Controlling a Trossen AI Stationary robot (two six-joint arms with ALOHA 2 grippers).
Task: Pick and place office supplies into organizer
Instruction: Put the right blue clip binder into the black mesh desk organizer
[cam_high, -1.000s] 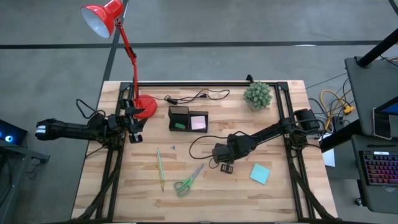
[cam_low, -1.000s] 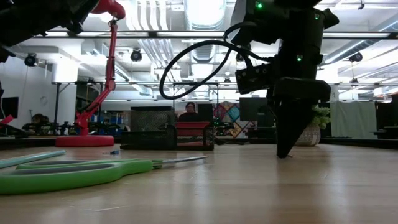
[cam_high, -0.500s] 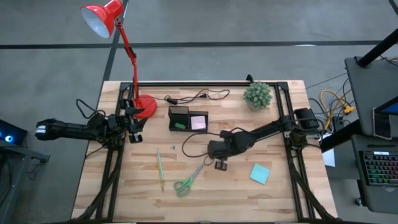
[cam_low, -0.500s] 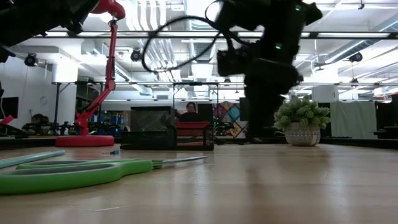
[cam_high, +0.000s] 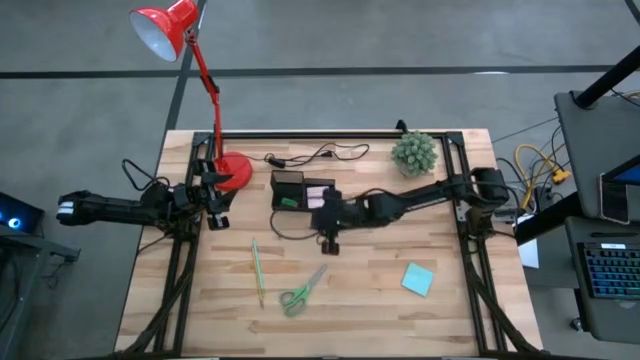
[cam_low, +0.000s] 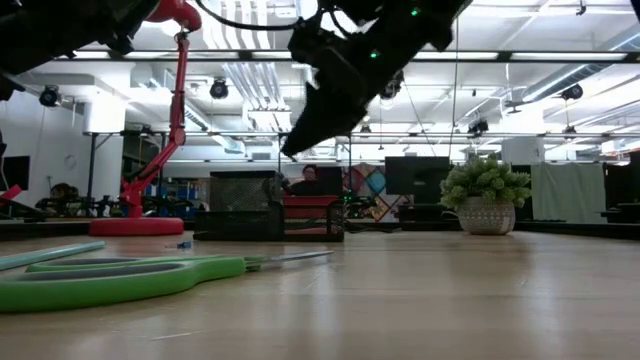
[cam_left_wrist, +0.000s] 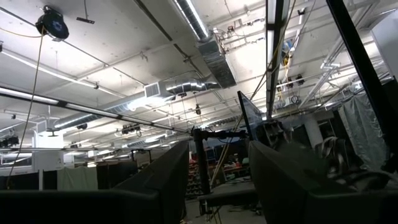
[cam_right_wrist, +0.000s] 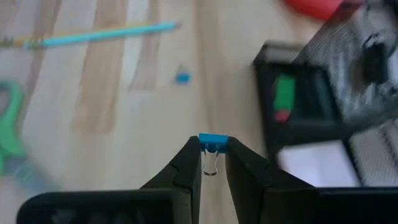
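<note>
Moved since a second ago: right gripper (cam_high: 322, 203) swung from mid-table, near the teal sticky pad (cam_high: 417, 279), up to the edge of the black organizer (cam_high: 303, 190), now raised off the wood and tilted in the low view (cam_low: 297, 145). Everything else unchanged.

Pale wooden table (cam_high: 400, 310), planked, framed by black rails. Red lamp (cam_high: 165, 28) with its round base at the back left, black cable (cam_high: 315, 155) along the back edge, potted plant (cam_high: 414, 153) at the back right. Beyond the table, seen best from the low view: a large workshop with ceiling ducts, strip lights, screens, and a person (cam_low: 308, 180) seated behind the organizer.

Fingers clamped on a small blue binder clip (cam_right_wrist: 212, 144), wire loop hanging between the tips; seen only in the right wrist view. Organizer just ahead of that clip there (cam_right_wrist: 298, 106), with a green piece (cam_right_wrist: 285, 92) in one section and a pale pad (cam_right_wrist: 317, 163) in the low tray. Tiny blue piece (cam_right_wrist: 182, 78) on the wood nearby, apart from everything.

Still out on the table: pencil (cam_high: 257, 272) and green scissors (cam_high: 300, 292) at front left, well apart from the right gripper; teal sticky pad at front right.

Left gripper (cam_high: 218, 190) parked at the left edge beside the lamp base, fingers apart, holding nothing; left wrist view pointed at the ceiling and part of the room.
</note>
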